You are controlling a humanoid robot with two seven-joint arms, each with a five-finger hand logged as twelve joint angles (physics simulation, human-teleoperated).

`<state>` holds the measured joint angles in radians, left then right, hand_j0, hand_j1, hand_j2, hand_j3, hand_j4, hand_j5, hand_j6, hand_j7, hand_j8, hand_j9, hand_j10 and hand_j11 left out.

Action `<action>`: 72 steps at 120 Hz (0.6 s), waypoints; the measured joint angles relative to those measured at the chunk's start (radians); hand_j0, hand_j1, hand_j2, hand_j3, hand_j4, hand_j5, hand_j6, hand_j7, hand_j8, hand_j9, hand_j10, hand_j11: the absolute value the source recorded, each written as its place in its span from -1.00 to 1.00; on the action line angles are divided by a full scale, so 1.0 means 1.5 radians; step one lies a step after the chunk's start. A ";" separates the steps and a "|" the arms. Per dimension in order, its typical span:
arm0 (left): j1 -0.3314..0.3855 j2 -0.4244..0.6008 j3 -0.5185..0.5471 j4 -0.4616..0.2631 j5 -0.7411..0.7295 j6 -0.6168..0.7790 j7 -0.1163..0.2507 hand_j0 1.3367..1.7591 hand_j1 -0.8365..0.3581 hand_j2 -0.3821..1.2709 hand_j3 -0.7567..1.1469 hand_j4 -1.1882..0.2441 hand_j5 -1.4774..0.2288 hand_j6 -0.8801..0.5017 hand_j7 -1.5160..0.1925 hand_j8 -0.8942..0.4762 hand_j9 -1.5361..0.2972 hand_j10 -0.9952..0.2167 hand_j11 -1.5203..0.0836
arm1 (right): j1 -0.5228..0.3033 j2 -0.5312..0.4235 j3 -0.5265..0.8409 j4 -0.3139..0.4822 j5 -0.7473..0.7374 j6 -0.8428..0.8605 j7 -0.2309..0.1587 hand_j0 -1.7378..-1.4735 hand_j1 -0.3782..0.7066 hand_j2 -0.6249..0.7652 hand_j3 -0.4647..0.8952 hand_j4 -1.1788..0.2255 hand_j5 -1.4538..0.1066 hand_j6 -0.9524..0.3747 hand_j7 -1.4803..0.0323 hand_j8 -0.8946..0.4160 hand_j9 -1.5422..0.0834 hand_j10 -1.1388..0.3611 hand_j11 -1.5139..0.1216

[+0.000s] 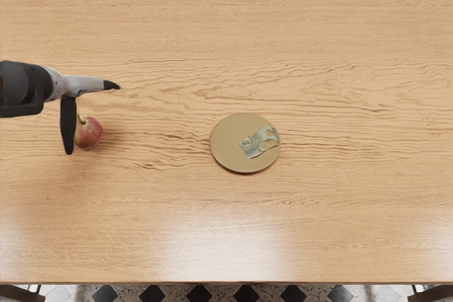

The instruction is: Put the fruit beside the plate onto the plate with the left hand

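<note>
Left hand: spread and holding nothing. One finger hangs down just left of the fruit, and another points right above it.
Apple: on the desk, far to the left, well apart from the plate.
Plate: mid-desk, with a printed patch on its right half.
Progress: no grasp yet, so grip, lift, carry and set-down all remain.
Room: nothing stands between apple and plate — an open path rightwards, with the desk's near and far edges well off.
</note>
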<state>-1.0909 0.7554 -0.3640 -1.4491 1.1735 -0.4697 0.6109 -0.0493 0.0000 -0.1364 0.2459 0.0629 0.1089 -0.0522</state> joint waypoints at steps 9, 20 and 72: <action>0.011 -0.016 0.008 0.003 0.023 0.035 0.000 0.52 0.98 -0.54 -0.20 0.65 0.73 0.26 0.77 0.30 0.68 0.64 0.90 | 0.000 0.000 0.000 0.000 0.000 0.000 0.000 -0.40 -0.92 -0.10 -0.32 0.66 0.84 0.42 0.93 0.35 0.88 0.50 0.83; 0.038 -0.020 0.012 0.005 0.032 0.057 0.000 0.52 0.99 -0.54 -0.20 0.65 0.73 0.27 0.77 0.30 0.68 0.64 0.90 | 0.000 0.000 0.000 0.000 0.000 0.000 0.000 -0.40 -0.92 -0.10 -0.32 0.66 0.84 0.42 0.93 0.35 0.88 0.50 0.83; 0.055 -0.025 0.033 0.059 0.064 0.099 0.000 0.52 0.98 -0.54 -0.20 0.65 0.73 0.26 0.77 0.30 0.68 0.64 0.90 | 0.000 0.000 0.000 0.001 0.000 0.000 0.000 -0.40 -0.92 -0.10 -0.32 0.66 0.84 0.42 0.93 0.35 0.88 0.50 0.83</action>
<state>-1.0086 0.7173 -0.3153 -1.3607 1.2702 -0.3211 0.6109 -0.0496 0.0000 -0.1365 0.2469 0.0629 0.1089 -0.0522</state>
